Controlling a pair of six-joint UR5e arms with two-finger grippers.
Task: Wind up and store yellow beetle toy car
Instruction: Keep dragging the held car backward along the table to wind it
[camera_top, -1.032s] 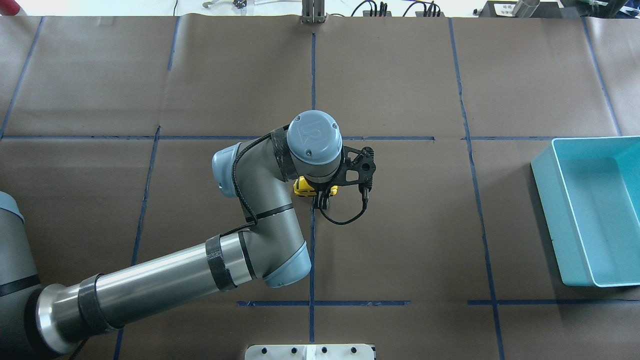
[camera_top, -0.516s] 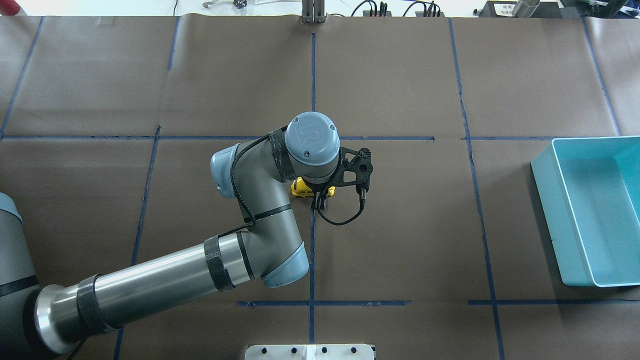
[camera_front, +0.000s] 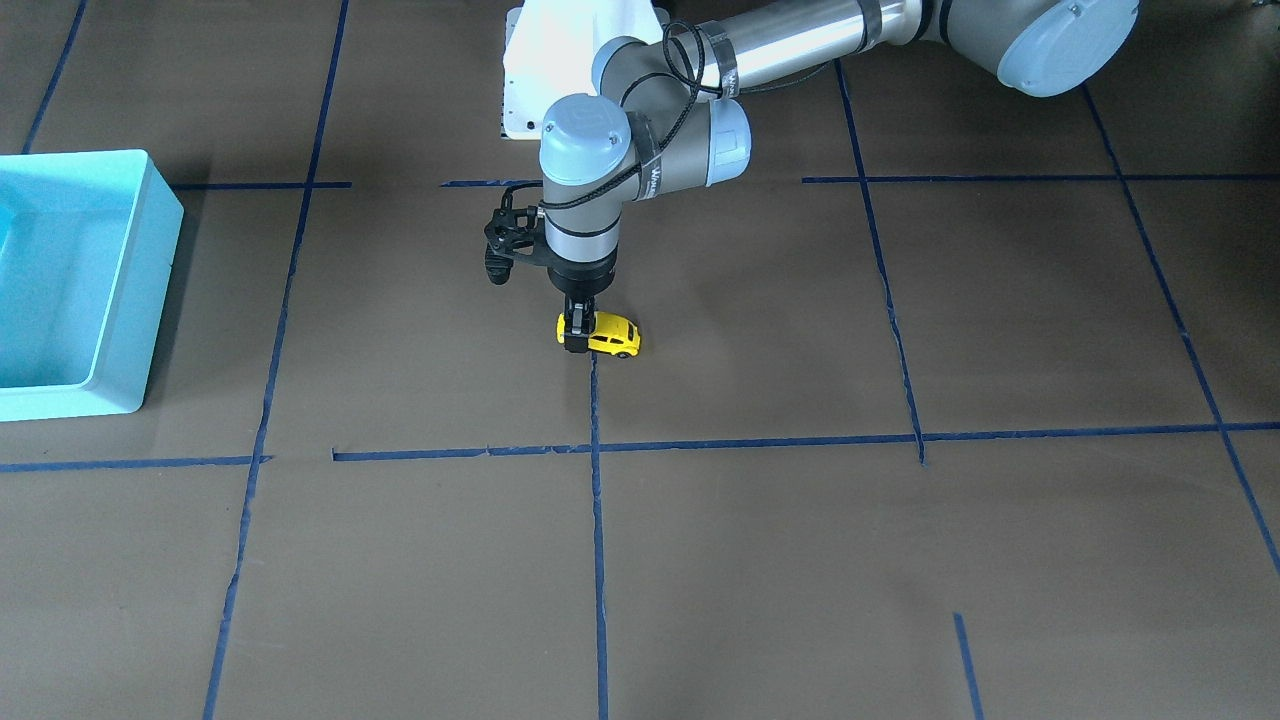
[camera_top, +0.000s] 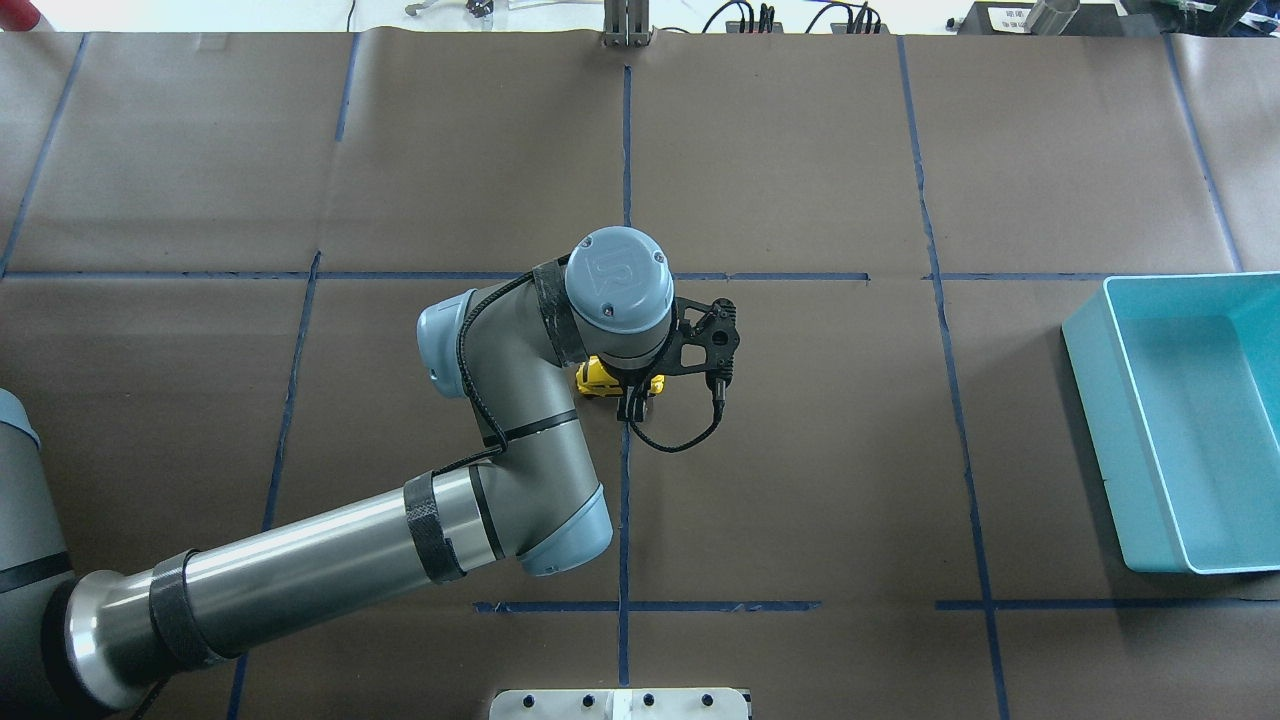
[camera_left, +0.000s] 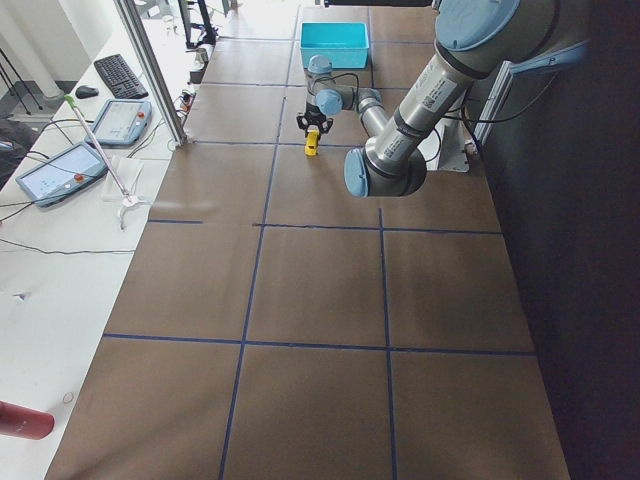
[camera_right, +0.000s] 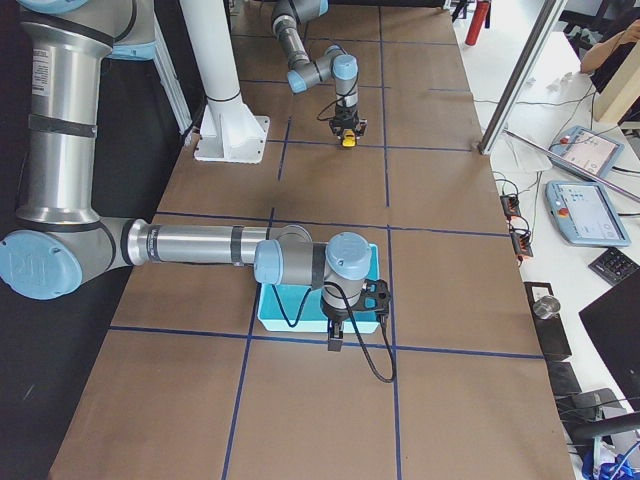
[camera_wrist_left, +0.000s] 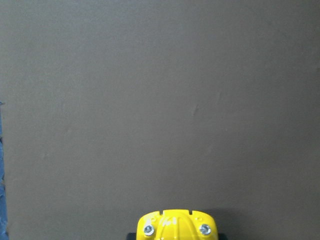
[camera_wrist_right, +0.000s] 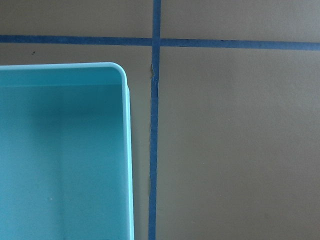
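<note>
The yellow beetle toy car (camera_front: 612, 337) stands on its wheels on the brown table near the centre tape line. My left gripper (camera_front: 575, 334) points straight down and is shut on one end of the car. In the overhead view the wrist hides most of the car (camera_top: 592, 377), and only part of the left gripper (camera_top: 634, 403) shows. The left wrist view shows one yellow end of the car (camera_wrist_left: 175, 226) at its bottom edge. My right gripper (camera_right: 335, 340) hangs over the near rim of the turquoise bin (camera_right: 290, 300); I cannot tell whether it is open or shut.
The turquoise bin (camera_top: 1098, 430) sits at the table's right edge and holds nothing; it also shows in the front-facing view (camera_front: 150, 290) and the right wrist view (camera_wrist_right: 127, 150). Blue tape lines (camera_top: 625, 150) grid the brown table cover. A white mount (camera_top: 620, 703) sits at the near edge.
My left gripper has slid a little to the left along the table with the yellow car held in it. The bin has not moved.
</note>
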